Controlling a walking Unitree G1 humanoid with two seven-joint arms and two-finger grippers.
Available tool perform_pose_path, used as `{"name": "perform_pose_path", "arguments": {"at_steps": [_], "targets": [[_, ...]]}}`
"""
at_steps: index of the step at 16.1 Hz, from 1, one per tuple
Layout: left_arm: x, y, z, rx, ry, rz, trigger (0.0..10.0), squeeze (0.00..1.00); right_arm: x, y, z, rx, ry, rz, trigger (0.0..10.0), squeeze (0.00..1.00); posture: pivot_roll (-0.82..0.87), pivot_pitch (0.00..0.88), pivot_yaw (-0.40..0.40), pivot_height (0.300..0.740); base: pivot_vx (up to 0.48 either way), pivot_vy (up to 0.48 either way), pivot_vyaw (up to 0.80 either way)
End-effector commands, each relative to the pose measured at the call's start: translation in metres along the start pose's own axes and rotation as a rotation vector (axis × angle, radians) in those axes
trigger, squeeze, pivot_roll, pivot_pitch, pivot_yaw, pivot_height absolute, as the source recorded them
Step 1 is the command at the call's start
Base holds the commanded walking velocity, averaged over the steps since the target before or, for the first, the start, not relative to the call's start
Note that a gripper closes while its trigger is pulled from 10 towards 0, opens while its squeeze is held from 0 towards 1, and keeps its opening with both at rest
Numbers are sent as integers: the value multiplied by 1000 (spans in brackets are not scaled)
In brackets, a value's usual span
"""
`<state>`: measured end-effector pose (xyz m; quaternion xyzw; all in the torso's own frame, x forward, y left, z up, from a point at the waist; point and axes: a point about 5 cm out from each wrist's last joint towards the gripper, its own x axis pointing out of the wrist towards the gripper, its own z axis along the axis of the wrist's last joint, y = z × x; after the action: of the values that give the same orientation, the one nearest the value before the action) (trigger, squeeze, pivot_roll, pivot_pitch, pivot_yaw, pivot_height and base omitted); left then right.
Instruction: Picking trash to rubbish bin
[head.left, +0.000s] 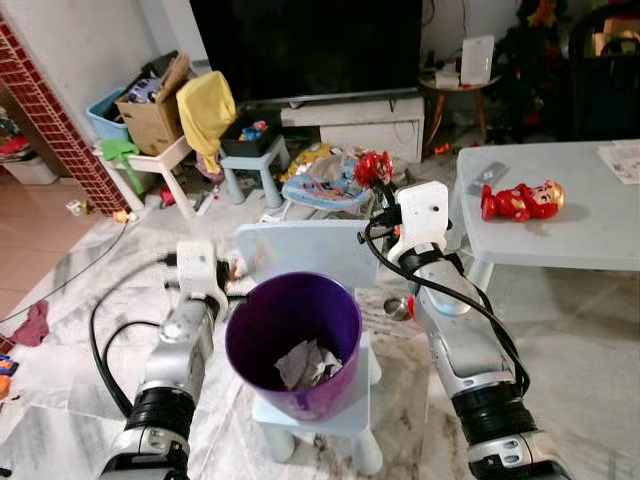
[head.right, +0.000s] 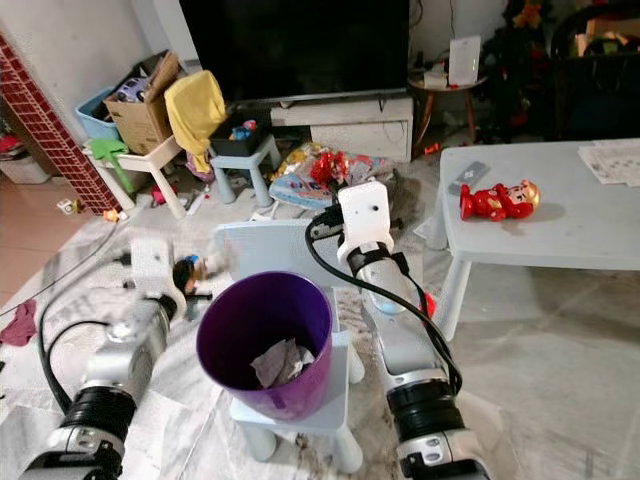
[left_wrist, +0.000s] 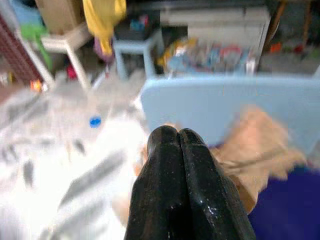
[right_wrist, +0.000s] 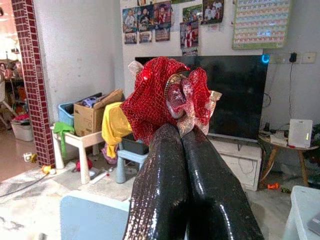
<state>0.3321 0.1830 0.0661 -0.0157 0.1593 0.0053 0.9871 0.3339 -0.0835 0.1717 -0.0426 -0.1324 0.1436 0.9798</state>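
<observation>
A purple bin (head.left: 258, 330) stands on the seat of a small light-blue chair (head.left: 300, 250), with crumpled grey paper (head.left: 308, 362) at its bottom. My left gripper (left_wrist: 170, 134) is beside the bin's left rim, in front of the chair back. Its fingers are shut on a scrap of brown paper (left_wrist: 256, 145), which looks blurred. My right gripper (right_wrist: 178, 131) is raised higher than the chair back, above the bin's far right side. It is shut on a crumpled red mesh wrapper (right_wrist: 159, 97), also seen as the wrapper (head.left: 373, 168) from the head.
A grey table (head.left: 590, 235) at the right carries a red toy (head.left: 520, 201) and a remote (head.left: 487, 172). Toys and bags (head.left: 325, 180) litter the floor before the TV stand (head.left: 350, 122). A cardboard box (head.left: 152, 115) and yellow cloth (head.left: 205, 108) sit at the back left. Black cables (head.left: 100, 340) run over the floor.
</observation>
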Motion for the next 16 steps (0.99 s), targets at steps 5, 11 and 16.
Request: {"name": "perform_pose_path", "arguments": {"at_steps": [5,11,16], "targets": [[4,-10,-30,-29,128,-64,10000,0,-3,0,6,-6,-18,0,10000,0,-130,6,142,740,0,0,0],[0,-25,-55,-133,219,-106,10000,1000,-18,-9,4,-33,6,-25,10000,0,-185,43,137,740,0,0,0],[-2,-24,-61,-128,214,-104,10000,1000,-19,-9,3,-34,28,-20,10000,0,-170,43,132,740,0,0,0]]}}
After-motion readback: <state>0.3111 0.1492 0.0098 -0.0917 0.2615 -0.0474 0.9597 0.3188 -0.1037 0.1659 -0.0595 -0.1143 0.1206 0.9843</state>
